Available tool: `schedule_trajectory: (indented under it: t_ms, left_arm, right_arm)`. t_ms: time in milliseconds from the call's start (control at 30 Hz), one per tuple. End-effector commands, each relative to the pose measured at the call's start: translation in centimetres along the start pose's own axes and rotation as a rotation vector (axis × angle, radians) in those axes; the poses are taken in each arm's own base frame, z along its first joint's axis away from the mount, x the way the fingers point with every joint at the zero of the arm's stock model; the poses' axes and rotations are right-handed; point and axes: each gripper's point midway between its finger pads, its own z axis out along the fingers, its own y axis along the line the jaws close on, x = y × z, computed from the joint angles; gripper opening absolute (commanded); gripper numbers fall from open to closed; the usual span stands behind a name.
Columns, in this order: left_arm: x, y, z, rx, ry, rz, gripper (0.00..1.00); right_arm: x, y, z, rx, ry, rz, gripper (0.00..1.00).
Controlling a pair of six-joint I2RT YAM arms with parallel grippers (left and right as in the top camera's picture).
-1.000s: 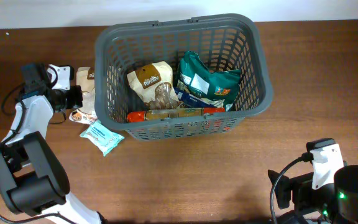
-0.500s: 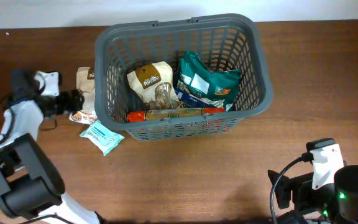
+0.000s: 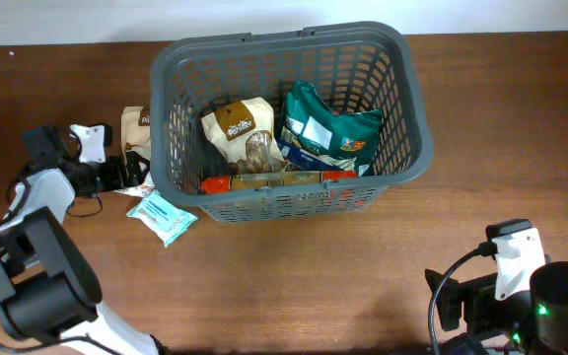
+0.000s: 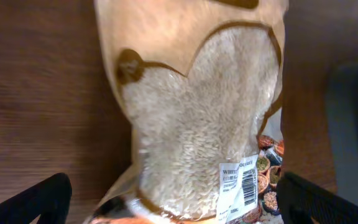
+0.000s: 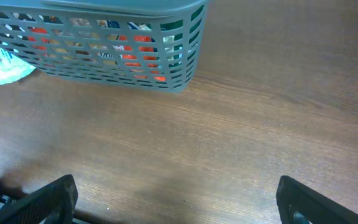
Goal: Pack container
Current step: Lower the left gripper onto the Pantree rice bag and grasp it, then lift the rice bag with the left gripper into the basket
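Observation:
The container [image 3: 294, 202], a dark grey slotted basket, stands at the table's middle back. It holds a brown packet [image 3: 240, 128], a green bag [image 3: 328, 128] and a red-orange box [image 3: 274, 181]. Just left of it lies a rice packet [image 3: 134, 128], which fills the left wrist view [image 4: 191, 112]. My left gripper [image 4: 179, 205] is open, with one finger [image 4: 36, 202] on each side of the packet's lower end. It is not closed on the packet. My right gripper [image 5: 179, 199] is open over bare wood, well short of the container [image 5: 104, 12].
A light blue packet [image 3: 161, 217] lies on the table by the basket's front left corner and also shows in the right wrist view [image 5: 8, 62]. The right arm [image 3: 511, 286] sits at the front right corner. The rice packet's lower end is printed.
The left arm swung out to the left and came back. Its gripper now sits lower, at the rice packet's near end. The right arm has not moved.

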Motion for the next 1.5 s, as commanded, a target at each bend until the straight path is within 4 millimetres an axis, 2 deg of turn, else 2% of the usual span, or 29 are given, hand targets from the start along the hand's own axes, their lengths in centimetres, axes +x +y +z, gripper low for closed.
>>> schedule_trajectory:
  t_ms: [0,133,300,433,600,733,833,967,1033,1067,1133,1267,1367,1467]
  left_arm:
    - [2.0,-0.3,2.1,0.047,0.057,-0.004,1.0]
    - [2.5,-0.3,2.6,0.042,0.075,-0.005,1.0]
    - [3.3,-0.2,3.5,-0.037,0.132,0.032,0.82]
    - [4.5,-1.1,5.2,-0.079,0.201,0.08,0.8]
    - [5.7,-1.1,6.5,-0.139,0.257,0.086,0.79]
    - [6.6,-0.8,7.2,-0.174,0.295,0.089,0.73]
    - [7.7,-0.9,8.0,-0.171,0.327,0.083,0.61]
    - [8.2,-0.9,8.4,-0.17,0.34,0.062,0.36]
    - [8.2,-0.9,8.4,-0.17,0.34,0.062,0.11]
    - [8.2,-0.9,8.4,-0.17,0.34,0.062,0.05]
    - [8.1,-0.9,8.3,-0.17,0.341,0.061,0.02]
    - [6.2,-0.9,7.2,-0.182,0.333,0.063,0.02]
    - [2.0,-0.9,4.7,-0.211,0.26,0.066,0.02]
    - [-4.1,-0.5,-0.1,-0.302,0.112,0.066,0.02]
  right_arm:
    - [0.1,0.1,0.1,-0.005,0.003,0.002,0.99]
    - [0.1,0.1,0.1,-0.004,0.003,0.002,0.99]
    - [0.1,0.1,0.1,-0.004,0.004,0.002,0.99]
    - [0.1,0.1,0.1,-0.004,0.003,0.002,0.99]
    - [0.1,0.1,0.1,-0.005,0.003,0.002,0.99]
    - [0.1,0.1,0.1,-0.004,0.004,0.002,0.99]
    - [0.1,0.1,0.1,-0.004,0.004,0.002,0.99]
    - [0.1,0.1,0.1,-0.004,0.003,0.002,0.99]
    - [0.1,0.1,0.1,-0.004,0.004,0.002,0.99]
    - [0.1,0.1,0.1,-0.004,0.003,0.002,0.99]
    - [0.1,0.1,0.1,-0.004,0.004,0.002,0.99]
    - [0.1,0.1,0.1,-0.004,0.003,0.002,0.99]
    - [0.1,0.1,0.1,-0.005,0.003,0.002,0.99]
    - [0.1,0.1,0.1,-0.004,0.004,0.002,0.99]
